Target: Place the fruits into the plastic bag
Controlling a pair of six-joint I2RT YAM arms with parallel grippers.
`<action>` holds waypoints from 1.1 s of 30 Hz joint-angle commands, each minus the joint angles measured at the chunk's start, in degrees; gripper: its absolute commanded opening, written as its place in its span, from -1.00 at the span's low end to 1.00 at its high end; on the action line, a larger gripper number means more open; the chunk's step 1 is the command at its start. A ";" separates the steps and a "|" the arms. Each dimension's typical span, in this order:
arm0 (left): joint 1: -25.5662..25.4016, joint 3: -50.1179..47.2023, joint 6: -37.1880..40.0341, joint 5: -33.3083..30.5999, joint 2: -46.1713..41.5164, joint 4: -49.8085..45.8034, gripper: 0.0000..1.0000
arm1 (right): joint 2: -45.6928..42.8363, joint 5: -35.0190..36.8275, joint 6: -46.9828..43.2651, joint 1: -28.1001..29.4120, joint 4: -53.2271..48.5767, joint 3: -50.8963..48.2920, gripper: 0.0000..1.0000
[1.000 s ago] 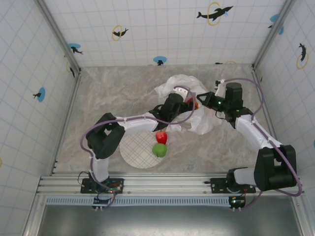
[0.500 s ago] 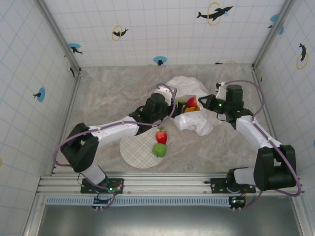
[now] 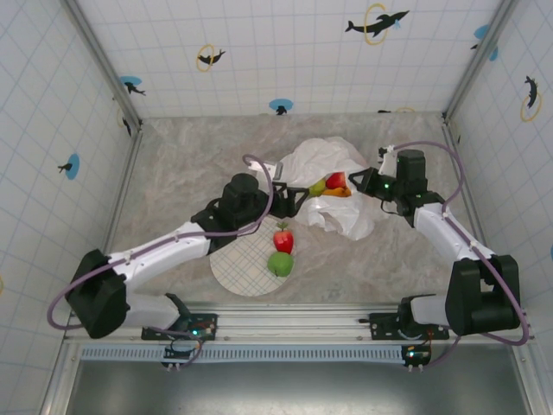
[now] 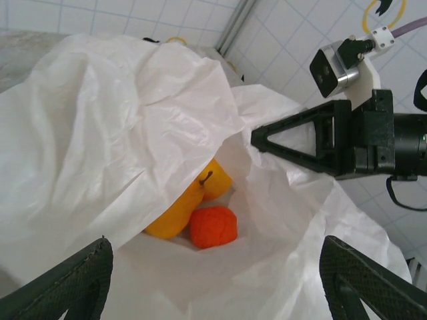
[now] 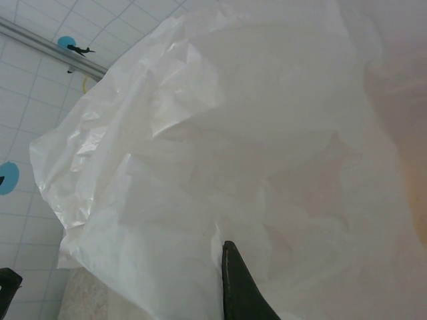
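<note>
Left gripper [image 3: 298,192] is mine: jaws spread wide, holding nothing, just left of the plastic bag [image 3: 324,157] mouth. Left of the bag and nearer me, a plate [image 3: 232,268] carries a strawberry [image 3: 282,239] and green apple [image 3: 279,264]. A pear [image 3: 317,187], red fruit [image 3: 336,179] and orange fruit [image 3: 340,192] lie in the bag mouth. My right gripper [image 3: 366,182] meets the bag's right edge, where film blocks the view, so I cannot tell its grip.
</note>
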 commanded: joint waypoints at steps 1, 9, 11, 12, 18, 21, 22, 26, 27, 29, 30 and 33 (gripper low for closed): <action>0.22 -2.70 0.88 -2.84 -5.67 -7.06 0.65 | -0.59 0.64 -1.14 -0.29 -0.27 0.09 -1.00; 0.24 -10.20 0.34 0.22 -11.81 -16.53 0.70 | -0.03 0.72 -1.22 -0.22 0.06 0.41 -1.00; 0.16 -11.82 -0.76 2.54 -12.27 -17.40 0.72 | -0.05 0.80 -1.14 -0.21 0.39 0.20 -1.00; 0.16 -13.10 -1.20 3.97 -12.45 -17.60 0.72 | -0.05 0.81 -1.09 -0.21 0.41 0.01 -1.00; -2.27 -18.44 -2.97 7.79 -12.97 -17.20 0.83 | 0.12 0.81 -0.97 -0.22 1.02 -0.69 -1.00; -4.26 -19.17 -3.10 8.48 -11.21 -17.04 0.88 | 0.04 0.75 -1.05 -0.16 1.06 -0.99 -1.00; -4.73 -19.26 -3.27 8.28 -10.50 -17.15 0.89 | -0.05 0.73 -1.05 -0.12 1.16 -1.05 -1.00; -5.46 -19.24 -3.33 7.41 -7.70 -16.84 0.90 | -0.40 0.56 -1.14 -0.12 1.02 -1.23 -1.00; -5.62 -19.08 -3.28 7.39 -6.89 -16.46 0.90 | -0.49 0.46 -1.20 -0.14 0.85 -1.21 -1.00; -6.06 -18.84 -3.23 7.35 -5.48 -15.50 0.90 | -0.75 0.37 -1.44 -0.08 0.45 -1.20 -1.00; -6.21 -18.64 -3.22 7.35 -4.61 -15.26 0.91 | -0.84 0.37 -1.55 -0.09 0.33 -1.20 -1.00; -6.75 -18.23 -3.35 7.08 -2.46 -14.30 0.90 | -1.10 0.38 -1.93 0.06 -0.26 -1.30 -1.00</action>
